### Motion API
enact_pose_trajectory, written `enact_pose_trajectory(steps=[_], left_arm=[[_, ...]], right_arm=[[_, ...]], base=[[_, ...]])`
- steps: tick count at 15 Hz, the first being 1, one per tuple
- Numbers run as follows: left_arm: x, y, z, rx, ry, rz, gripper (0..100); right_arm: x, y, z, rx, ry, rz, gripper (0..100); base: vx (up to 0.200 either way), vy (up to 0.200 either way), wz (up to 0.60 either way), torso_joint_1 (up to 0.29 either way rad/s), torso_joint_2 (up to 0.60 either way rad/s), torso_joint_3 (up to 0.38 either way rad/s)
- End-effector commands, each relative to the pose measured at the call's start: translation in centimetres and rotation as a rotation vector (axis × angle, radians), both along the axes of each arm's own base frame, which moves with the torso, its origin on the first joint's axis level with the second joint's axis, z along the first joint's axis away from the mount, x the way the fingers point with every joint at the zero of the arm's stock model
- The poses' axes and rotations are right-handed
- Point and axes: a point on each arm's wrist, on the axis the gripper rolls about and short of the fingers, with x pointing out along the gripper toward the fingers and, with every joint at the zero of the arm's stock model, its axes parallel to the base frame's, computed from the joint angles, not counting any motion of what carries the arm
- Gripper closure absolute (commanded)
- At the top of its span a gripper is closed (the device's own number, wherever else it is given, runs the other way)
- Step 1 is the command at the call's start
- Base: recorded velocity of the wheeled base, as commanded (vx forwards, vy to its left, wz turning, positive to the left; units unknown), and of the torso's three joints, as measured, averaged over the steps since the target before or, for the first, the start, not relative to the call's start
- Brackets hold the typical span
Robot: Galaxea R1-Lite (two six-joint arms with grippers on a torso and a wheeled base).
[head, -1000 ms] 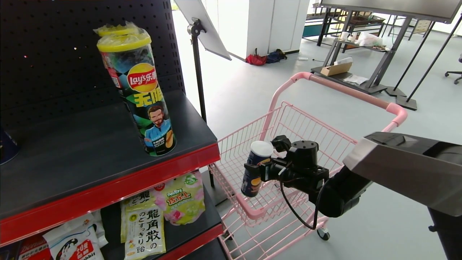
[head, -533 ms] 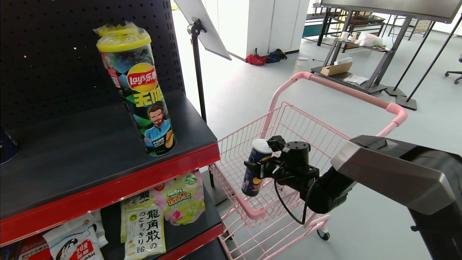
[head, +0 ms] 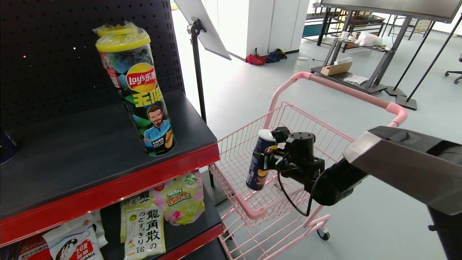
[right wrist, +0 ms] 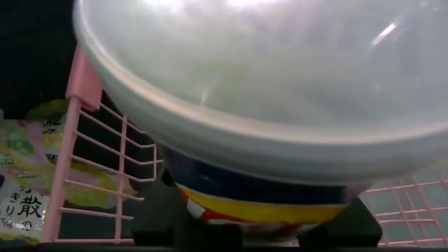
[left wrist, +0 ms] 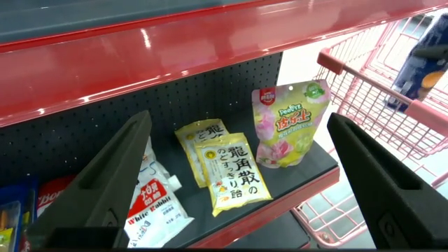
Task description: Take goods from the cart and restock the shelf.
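My right gripper (head: 266, 160) is shut on a dark blue chip can (head: 257, 169) with a white lid, held slightly tilted above the front corner of the pink cart (head: 326, 86). In the right wrist view the can's lid (right wrist: 266, 91) is very close, with the blue and yellow body (right wrist: 259, 203) below it between my fingers. The black top shelf (head: 83, 151) with a red edge lies to the left. My left gripper (left wrist: 241, 189) is open in front of the lower shelf. Past it, the held can (left wrist: 423, 63) hangs over the cart's rim (left wrist: 364, 77).
A tall chip can with a yellow lid (head: 139, 90) stands near the top shelf's front right corner, a second one behind it. Snack bags (head: 144, 225) lie on the lower shelf: yellow (left wrist: 231, 171), green-pink (left wrist: 290, 122), white (left wrist: 150, 206). A stand pole (head: 198, 72) rises between shelf and cart.
My right gripper has lifted the blue can higher over the cart and a little to the right. The shelf and its goods have not moved.
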Motion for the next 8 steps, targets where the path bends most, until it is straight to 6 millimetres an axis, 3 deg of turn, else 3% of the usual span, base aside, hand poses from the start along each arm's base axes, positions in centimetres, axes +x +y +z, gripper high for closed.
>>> enact_pose_trajectory(steps=[1, 2, 3, 4, 5, 6, 7, 8], left_arm=[[0.0, 0.0, 0.0, 0.0, 0.0, 0.001, 0], [0.0, 0.0, 0.0, 0.0, 0.0, 0.001, 0], [0.0, 0.0, 0.0, 0.0, 0.0, 0.002, 0], [0.0, 0.0, 0.0, 0.001, 0.0, -0.001, 0], [0.0, 0.0, 0.0, 0.001, 0.0, -0.001, 0], [0.0, 0.0, 0.0, 0.001, 0.0, -0.001, 0], [0.0, 0.0, 0.0, 0.001, 0.0, 0.002, 0], [0.0, 0.0, 0.0, 0.001, 0.0, 0.001, 0]], right_arm=[[-2.0, -2.4, 11.6, 0.01, -0.159, -0.024, 100], [-4.2, -4.2, 17.3, -0.012, -0.225, -0.05, 100], [-6.7, -5.4, 20.6, -0.028, -0.263, -0.096, 100], [-9.0, -6.7, 22.8, -0.058, -0.288, -0.199, 100], [-11.6, -7.9, 24.1, -0.141, -0.3, -0.281, 100], [-17.0, -10.1, 24.6, -0.217, -0.268, -0.245, 100], [-21.0, -11.8, 24.2, -0.213, -0.262, -0.196, 100], [-22.6, -12.5, 23.8, -0.216, -0.261, -0.195, 100]], base=[[0.0, 0.0, 0.0, 0.0, 0.0, 0.0], [0.0, 0.0, 0.0, 0.0, 0.0, 0.0], [0.0, 0.0, 0.0, 0.0, 0.0, 0.0], [0.0, 0.0, 0.0, 0.0, 0.0, 0.0], [0.0, 0.0, 0.0, 0.0, 0.0, 0.0], [0.0, 0.0, 0.0, 0.0, 0.0, 0.0], [0.0, 0.0, 0.0, 0.0, 0.0, 0.0], [0.0, 0.0, 0.0, 0.0, 0.0, 0.0]])
